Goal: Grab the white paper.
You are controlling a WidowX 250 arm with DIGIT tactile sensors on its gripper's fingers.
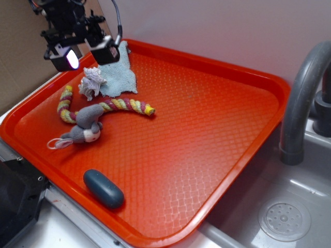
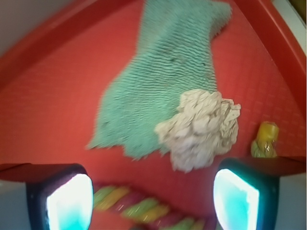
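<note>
The white paper [image 1: 92, 82] is a small crumpled off-white wad on the red tray [image 1: 207, 129], lying against the near edge of a pale blue cloth [image 1: 118, 73]. My gripper [image 1: 87, 56] hangs in the air above and just behind the wad, jaws open and empty. In the wrist view the wad [image 2: 201, 127] lies ahead of my gripper [image 2: 152, 201], nearer the right fingertip [image 2: 236, 197] than the left one [image 2: 71, 202]. The cloth [image 2: 163, 76] spreads beyond it.
A twisted multicoloured rope toy [image 1: 111, 106] curves just in front of the wad and shows under my jaws in the wrist view [image 2: 144, 208]. A grey plush mouse [image 1: 85, 128] and a dark oval object [image 1: 103, 188] lie nearer the front. A grey faucet [image 1: 302, 93] and sink [image 1: 284, 219] are at right.
</note>
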